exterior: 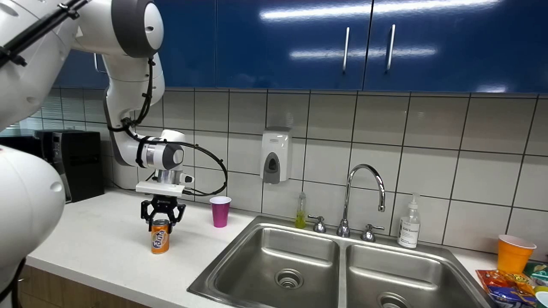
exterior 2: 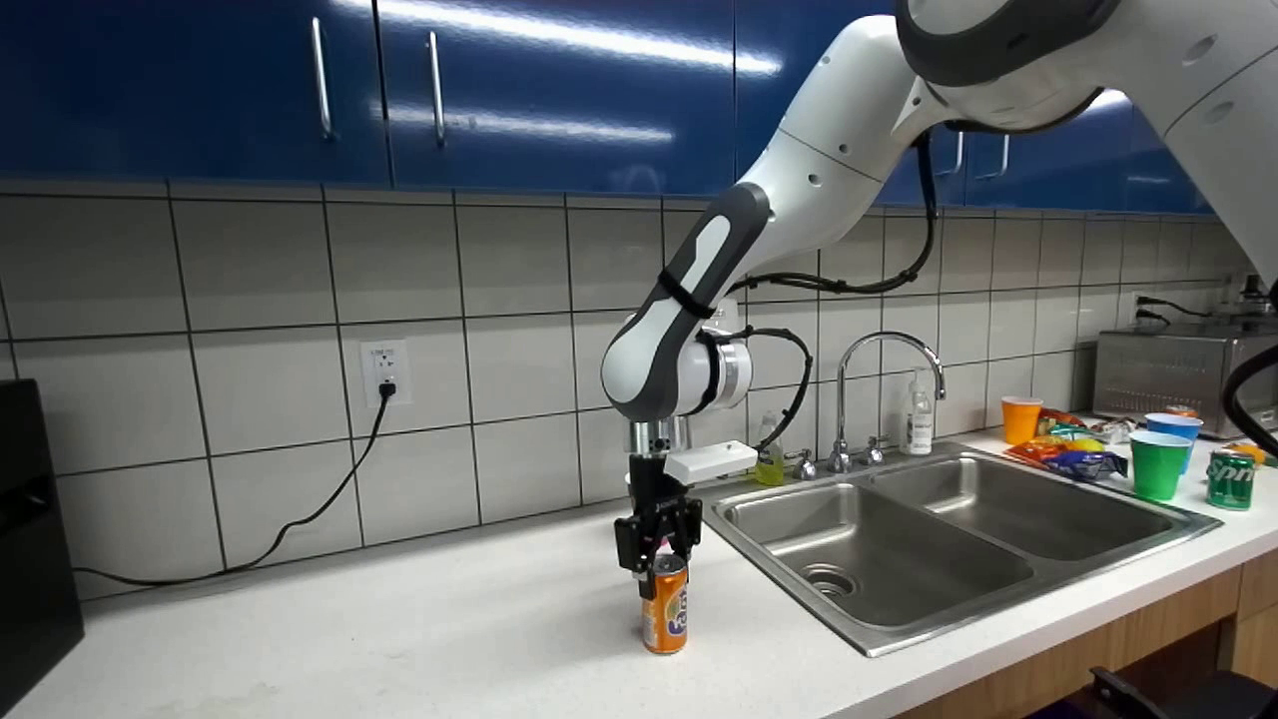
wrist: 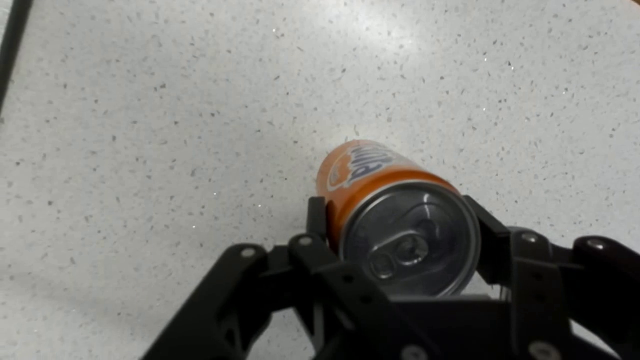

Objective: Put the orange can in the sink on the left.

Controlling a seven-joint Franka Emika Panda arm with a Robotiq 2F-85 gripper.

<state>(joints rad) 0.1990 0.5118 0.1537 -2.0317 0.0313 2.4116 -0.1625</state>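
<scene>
The orange can (exterior: 160,243) stands upright on the white counter, beside the sink; it also shows in an exterior view (exterior 2: 666,617). My gripper (exterior: 161,230) points down over it, with one finger on each side of its upper part. In the wrist view the silver lid of the can (wrist: 410,237) lies between the two black fingers (wrist: 395,212), which look pressed to its sides. The can's base appears to rest on the counter. The left basin of the steel sink (exterior: 252,284) has nothing visible in it. In both exterior views it lies to the right of the can.
A pink cup (exterior: 220,214) stands behind the can near the wall. The faucet (exterior: 345,205), a yellow-green bottle (exterior: 301,216) and a soap pump bottle (exterior: 409,231) stand behind the sink. Cups (exterior 2: 1156,465), snack bags (exterior 2: 1083,462) and a green can (exterior 2: 1230,480) are beyond it.
</scene>
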